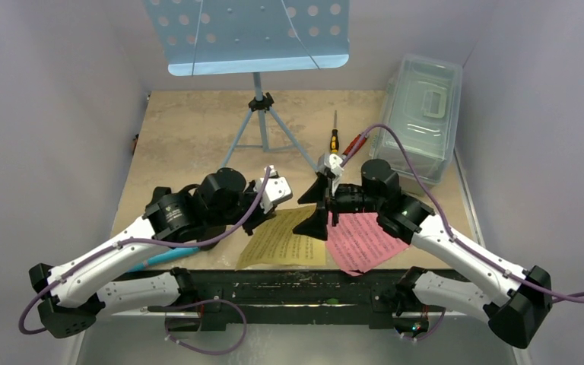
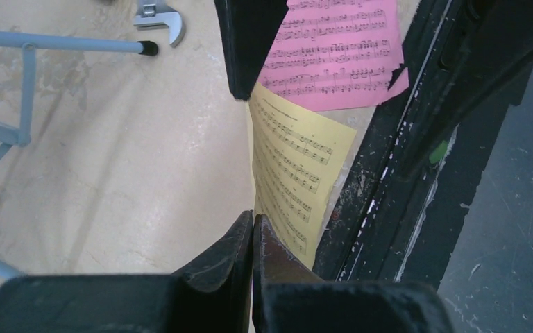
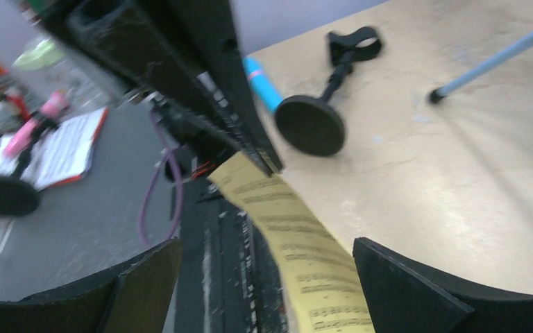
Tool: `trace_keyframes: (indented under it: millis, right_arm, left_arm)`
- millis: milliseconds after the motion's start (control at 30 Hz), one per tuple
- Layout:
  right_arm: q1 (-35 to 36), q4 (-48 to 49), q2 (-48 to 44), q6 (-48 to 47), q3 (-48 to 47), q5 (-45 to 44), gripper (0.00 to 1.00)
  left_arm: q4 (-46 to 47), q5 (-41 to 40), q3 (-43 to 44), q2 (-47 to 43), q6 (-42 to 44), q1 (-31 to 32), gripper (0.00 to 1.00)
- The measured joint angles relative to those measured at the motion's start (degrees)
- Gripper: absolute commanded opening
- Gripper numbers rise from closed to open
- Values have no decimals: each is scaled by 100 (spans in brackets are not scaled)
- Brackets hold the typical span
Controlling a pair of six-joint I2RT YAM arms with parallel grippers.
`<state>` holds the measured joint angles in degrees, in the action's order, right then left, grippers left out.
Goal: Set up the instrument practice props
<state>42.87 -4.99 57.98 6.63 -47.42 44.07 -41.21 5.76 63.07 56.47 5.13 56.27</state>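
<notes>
The light blue perforated music stand (image 1: 255,34) stands on its tripod at the back. My left gripper (image 1: 255,220) (image 2: 253,220) is shut on the left edge of the yellow sheet-music page (image 1: 281,239) (image 2: 295,166), which curves up off the table. My right gripper (image 1: 315,207) (image 3: 267,243) is open, its jaws on either side of the page's other end (image 3: 305,257), not touching it. The pink page (image 1: 361,239) (image 2: 343,48) lies flat beside it. The cyan tube (image 1: 163,257) (image 3: 260,76) lies under my left arm. The black round-base mic stand (image 3: 312,121) lies on its side.
A screwdriver (image 1: 334,137) and a red-handled wrench (image 1: 350,146) (image 2: 159,15) lie behind my right gripper. A clear lidded box (image 1: 422,114) stands at the back right. The tripod legs (image 1: 243,133) (image 2: 76,45) spread over the middle. The black front rail (image 1: 289,285) borders the pages.
</notes>
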Motion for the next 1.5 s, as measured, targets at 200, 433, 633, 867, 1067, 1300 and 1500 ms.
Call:
trace_keyframes:
  millis: [200, 433, 633, 867, 1067, 1300, 1500]
  right_arm:
    - [7, 243, -586, 1969, 286, -2535, 98]
    - [26, 1576, -1056, 5619, 1856, -3519, 98]
    - [341, 3536, -66, 7591, 2730, -3407, 98]
    - [531, 6526, 1047, 8693, 3178, -3547, 98]
    - [625, 8454, 2238, 9405, 3198, -3829, 98]
    - [623, 9029, 3108, 9545, 3257, -4105, 96]
    - [533, 9040, 2758, 8769, 3250, -4369, 98]
  left_arm:
    - [107, -2011, 260, -140, -1274, 26, 0]
    - [586, -4680, 566, -455, -4697, 0, 0]
    - [1510, -5141, -17, -852, -6422, 0, 0]
    - [2540, -5143, -988, -1508, -7718, 0, 0]
    - [3112, -5045, -1252, -1665, -8367, 0, 0]
    - [3521, -4774, -1714, -1794, -9003, 0, 0]
    - [3604, -4625, -1906, -1888, -9372, 0, 0]
